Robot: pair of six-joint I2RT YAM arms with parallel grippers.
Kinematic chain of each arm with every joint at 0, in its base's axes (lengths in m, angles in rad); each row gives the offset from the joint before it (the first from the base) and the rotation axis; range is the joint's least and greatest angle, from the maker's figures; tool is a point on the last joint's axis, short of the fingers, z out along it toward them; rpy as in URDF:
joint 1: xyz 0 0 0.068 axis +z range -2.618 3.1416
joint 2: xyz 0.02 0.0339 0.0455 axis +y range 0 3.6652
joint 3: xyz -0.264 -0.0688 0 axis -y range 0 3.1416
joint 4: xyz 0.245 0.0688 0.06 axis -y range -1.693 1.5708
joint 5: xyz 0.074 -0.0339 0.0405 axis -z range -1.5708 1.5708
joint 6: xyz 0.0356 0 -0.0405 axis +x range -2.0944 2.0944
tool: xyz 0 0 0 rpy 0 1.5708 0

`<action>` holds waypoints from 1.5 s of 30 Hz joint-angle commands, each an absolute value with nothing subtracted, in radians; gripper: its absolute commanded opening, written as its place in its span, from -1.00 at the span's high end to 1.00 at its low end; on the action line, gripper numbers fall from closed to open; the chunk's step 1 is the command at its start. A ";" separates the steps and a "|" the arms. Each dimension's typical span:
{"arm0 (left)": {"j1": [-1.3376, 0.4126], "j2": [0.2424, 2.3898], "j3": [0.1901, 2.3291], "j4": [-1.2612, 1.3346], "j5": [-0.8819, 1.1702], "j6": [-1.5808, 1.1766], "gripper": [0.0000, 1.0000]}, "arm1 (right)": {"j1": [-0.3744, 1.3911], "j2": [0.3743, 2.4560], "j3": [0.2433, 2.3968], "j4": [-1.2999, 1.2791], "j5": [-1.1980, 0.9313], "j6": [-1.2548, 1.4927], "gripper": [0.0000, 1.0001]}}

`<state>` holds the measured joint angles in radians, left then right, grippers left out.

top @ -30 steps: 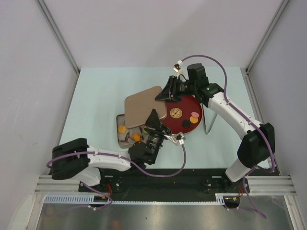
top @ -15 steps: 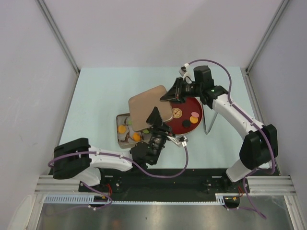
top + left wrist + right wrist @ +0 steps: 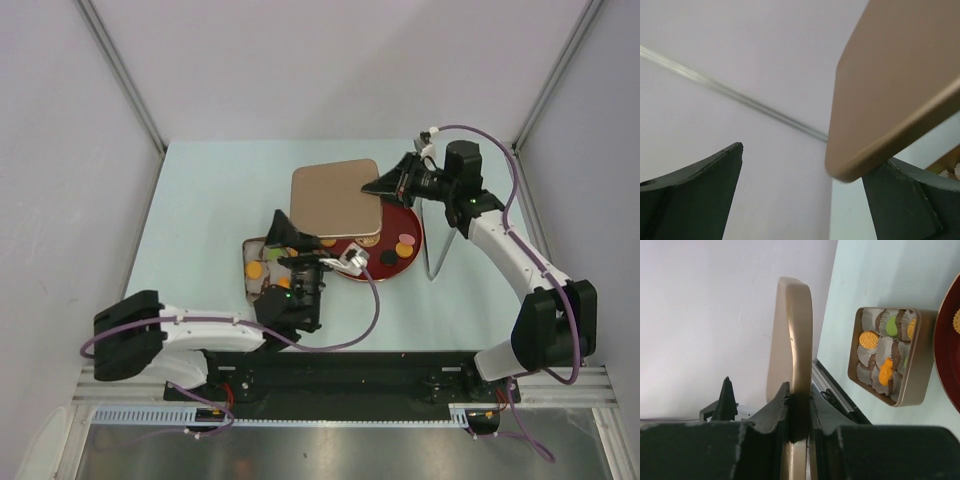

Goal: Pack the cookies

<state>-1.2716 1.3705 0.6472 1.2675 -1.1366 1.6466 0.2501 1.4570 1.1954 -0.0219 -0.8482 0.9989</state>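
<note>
Overhead, the right gripper (image 3: pixel 799 390) is clamped on one edge of a square tan metal lid (image 3: pixel 337 200). Its dark, rough-cut fingers press both faces of the thin sheet, which the wrist camera sees edge-on with a smooth satin sheen and a rolled, rounded rim. The lid hangs above the pale mint table (image 3: pixel 200 200) and covers part of the far left side of a round, glossy dark-red plate (image 3: pixel 412 222). The left gripper (image 3: pixel 295 238) sits just near of the lid with its two wedge-shaped black fingers spread wide apart and nothing between them. From its own camera, one rounded corner of the lid shows right beside one finger, but whether they touch cannot be told. The cookies (image 3: pixel 869 339) lie in two places. Several sit in a square tan tin (image 3: pixel 247 285) with rounded corners, left of the plate, each nested in a pleated paper cup. Among these are flat orange discs with ridged rims and a smooth green one (image 3: pixel 891 326). On the plate's near right side lie a pink disc (image 3: pixel 405 239), an orange one (image 3: pixel 400 250) touching it and a black one (image 3: pixel 388 258) just beside them, all small, flat and round.
</note>
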 commanded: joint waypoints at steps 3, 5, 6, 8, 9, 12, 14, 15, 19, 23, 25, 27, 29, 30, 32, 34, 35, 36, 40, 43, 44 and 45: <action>-1.194 1.101 0.638 1.570 -1.393 1.349 -0.99 | 0.242 1.427 1.126 0.110 -0.865 1.002 1.00; -1.171 1.024 0.638 1.374 -1.407 1.181 -0.99 | 0.248 1.434 1.120 0.097 -0.851 0.985 1.00; -1.164 0.923 0.658 1.005 -1.404 0.899 -1.00 | 0.250 1.440 1.112 0.094 -0.848 0.973 1.00; -1.105 0.824 0.760 0.019 -1.247 0.115 -1.00 | 0.253 1.448 1.095 0.113 -0.845 0.979 1.00; -1.039 0.777 0.860 -0.146 -1.144 -0.050 -1.00 | 0.253 1.453 1.085 0.123 -0.844 0.985 1.00; -0.862 0.739 0.852 -0.284 -0.982 -0.227 -1.00 | 0.255 1.459 1.083 0.140 -0.842 0.982 1.00; -0.853 0.742 0.848 -0.316 -0.982 -0.247 -1.00 | 0.261 1.465 1.085 0.147 -0.848 0.979 1.00; -0.851 0.747 0.850 -0.334 -0.979 -0.264 -1.00 | 0.265 1.471 1.086 0.150 -0.847 0.974 1.00; -0.786 0.753 0.851 -0.377 -0.890 -0.368 -1.00 | 0.290 1.486 1.050 0.253 -0.854 1.009 1.00; -0.625 0.742 0.825 -0.394 -0.604 -0.503 -1.00 | 0.322 1.502 0.965 0.442 -0.831 1.045 1.00; -0.502 0.738 0.810 -0.400 -0.502 -0.543 -1.00 | 0.325 1.515 0.985 0.402 -0.869 0.982 1.00; -0.419 0.738 0.779 -0.396 -0.335 -0.594 -1.00 | 0.324 1.545 1.012 0.356 -0.888 0.933 1.00; -0.310 0.744 0.750 -0.390 -0.234 -0.643 -1.00 | 0.322 1.554 0.985 0.414 -0.891 0.951 1.00; -0.279 0.753 0.741 -0.385 -0.147 -0.655 -1.00 | 0.322 1.560 0.977 0.463 -0.891 0.977 1.00; -0.197 0.765 0.712 -0.362 -0.065 -0.692 -1.00 | 0.327 1.597 0.979 0.492 -0.905 0.991 1.00; -0.131 0.788 0.687 -0.322 0.062 -0.727 -1.00 | 0.334 1.626 0.971 0.586 -0.936 1.057 1.00; -0.114 0.795 0.664 -0.308 0.092 -0.738 -1.00 | 0.337 1.641 0.962 0.677 -0.945 1.087 1.00; -0.103 0.799 0.657 -0.299 0.110 -0.747 -1.00 | 0.339 1.669 0.948 0.725 -0.959 1.145 1.00; -0.083 0.795 0.632 -0.264 0.127 -0.753 -1.00 | 0.345 1.741 0.920 0.949 -0.973 1.288 1.00; -0.075 0.795 0.621 -0.271 0.106 -0.750 -1.00 | 0.356 1.819 0.914 1.092 -0.974 1.398 1.00; -0.074 0.792 0.617 -0.272 0.104 -0.752 -1.00 | 0.359 1.842 0.911 1.167 -0.973 1.426 1.00; -0.065 0.788 0.611 -0.275 0.104 -0.755 -1.00 | 0.362 1.874 0.907 1.196 -0.970 1.446 1.00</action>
<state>-0.0887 0.8051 0.6254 -0.3214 0.0669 -0.7269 0.3481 1.8057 0.9161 0.8932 -0.9474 1.2823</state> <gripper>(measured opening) 0.997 0.164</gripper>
